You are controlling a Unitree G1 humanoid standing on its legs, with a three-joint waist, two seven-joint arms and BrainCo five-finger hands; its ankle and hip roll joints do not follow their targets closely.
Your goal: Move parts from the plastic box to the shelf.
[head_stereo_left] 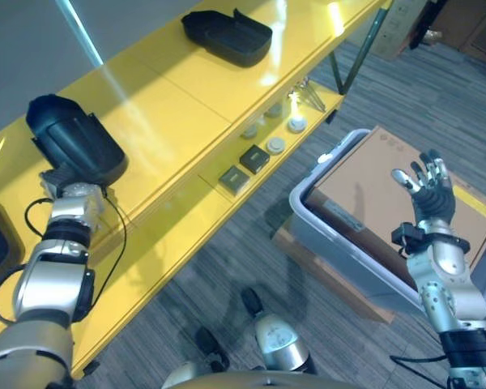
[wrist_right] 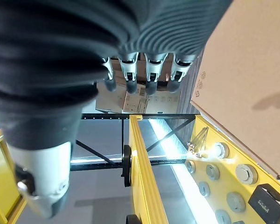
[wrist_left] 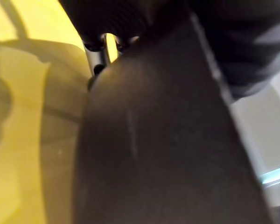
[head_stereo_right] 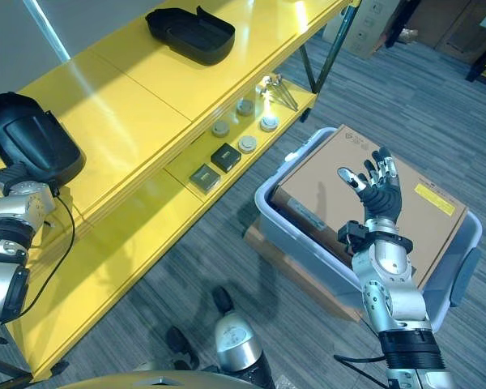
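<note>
A: Where's the black part (head_stereo_left: pixel 73 138)?
B: In the left hand, just over the yellow shelf (head_stereo_left: pixel 170 97).
A: Right hand (head_stereo_right: pixel 379 188)?
B: Fingers spread, empty, above the cardboard box (head_stereo_right: pixel 373 207) in the plastic box (head_stereo_right: pixel 308 251)

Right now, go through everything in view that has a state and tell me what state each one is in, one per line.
left hand: holding the black part, fingers hidden behind it
black part: held by the left hand over the shelf's top level
second black part: lying further along the top level, untouched
right hand: open, raised over the cardboard box, holding nothing
plastic box: on the floor, holding a cardboard box
small parts: set out on the lower level
</note>
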